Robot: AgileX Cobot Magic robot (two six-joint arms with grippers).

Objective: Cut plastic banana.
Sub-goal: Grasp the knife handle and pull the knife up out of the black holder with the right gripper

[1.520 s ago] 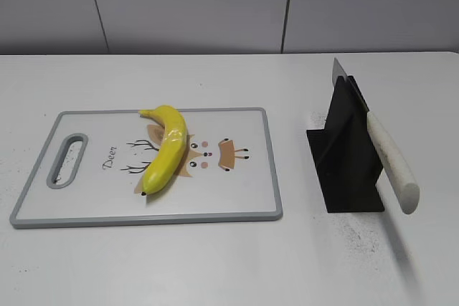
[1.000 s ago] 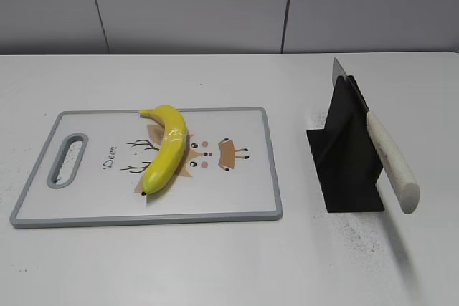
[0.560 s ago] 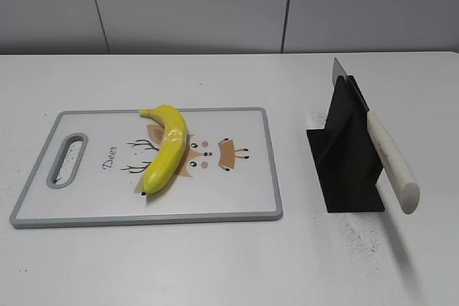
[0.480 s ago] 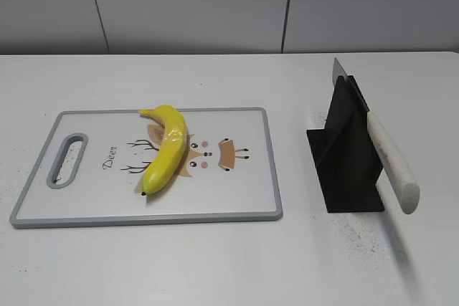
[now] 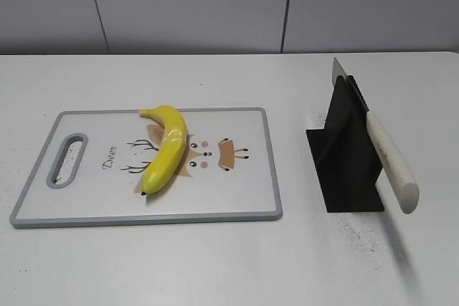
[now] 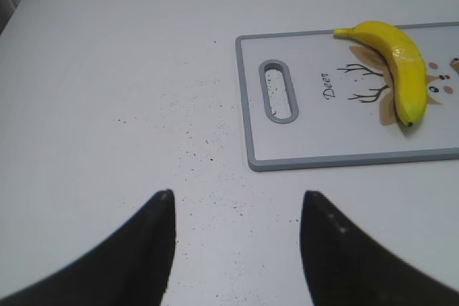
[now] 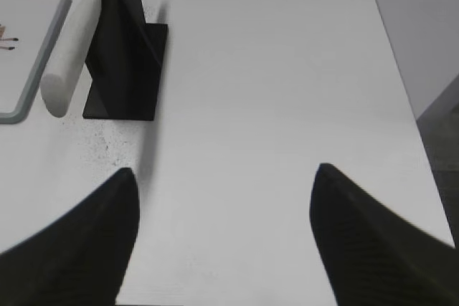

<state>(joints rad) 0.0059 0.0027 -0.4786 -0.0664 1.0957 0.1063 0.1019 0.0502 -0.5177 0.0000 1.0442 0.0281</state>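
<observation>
The yellow plastic banana (image 5: 166,148) lies on the white, grey-rimmed cutting board (image 5: 237,191), its stem towards the back; it also shows in the left wrist view (image 6: 398,69). A knife with a white handle (image 5: 391,163) rests in a black stand (image 5: 344,152) to the right of the board; both show in the right wrist view, handle (image 7: 72,51) and stand (image 7: 125,48). My left gripper (image 6: 237,198) is open and empty over bare table, left of and in front of the board. My right gripper (image 7: 224,173) is open and empty, right of and in front of the stand. Neither gripper shows in the exterior view.
The cutting board (image 6: 315,141) has a slot handle (image 6: 278,91) at its left end. The white table's right edge (image 7: 409,98) runs close to my right gripper. A grey wall (image 5: 215,5) stands behind the table.
</observation>
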